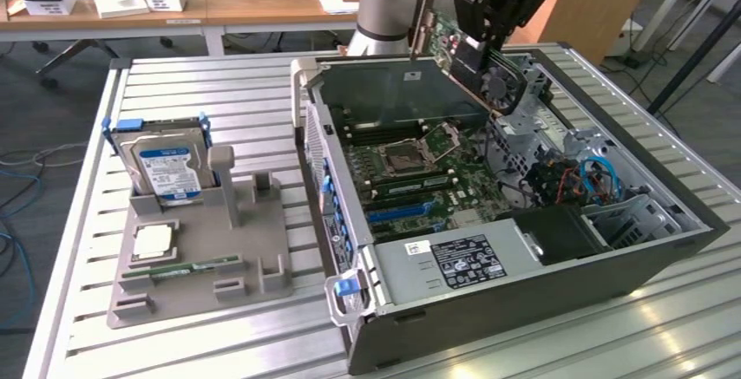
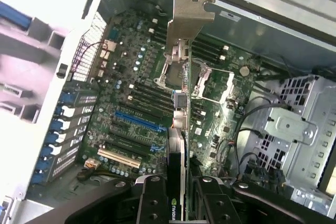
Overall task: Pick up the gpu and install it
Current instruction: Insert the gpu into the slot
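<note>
Gripping the gpu (image 2: 181, 114) edge-on with the gripper (image 2: 179, 205), jaws mostly closed and pinching the thin card from both faces. Hanging it in the air over the open computer case (image 1: 648, 253), at roughly one o'clock in the exterior view, tilted and touching nothing of the board below. Carrying the silver bracket (image 2: 190, 9) at the end farthest from the wrist.

Working, by the look of it, through the carry-and-align part of the install: having the card lifted, not yet seating it. Looking down along the card's edge at the motherboard (image 1: 405, 166), with the blue expansion slot (image 2: 139, 120) and its darker neighbours lying off to one side of the card's line, apparently not under it.

Leaving the grey parts holder (image 1: 232, 240) at nine o'clock in the exterior view, well apart from the case. Bearing there a hard drive (image 1: 168, 166) standing upright and a memory stick (image 1: 186, 269) lying flat.

Calling, as a judgement of the move ahead, for squaring the card upright and lining its connector edge over a single slot. Needing also to bring the bracket round toward the row of blue latches (image 2: 63, 124) on the case wall. Calling for a straight descent, avoiding the processor socket (image 1: 408, 160) near the centre and the cables (image 1: 585, 179) at three o'clock.
</note>
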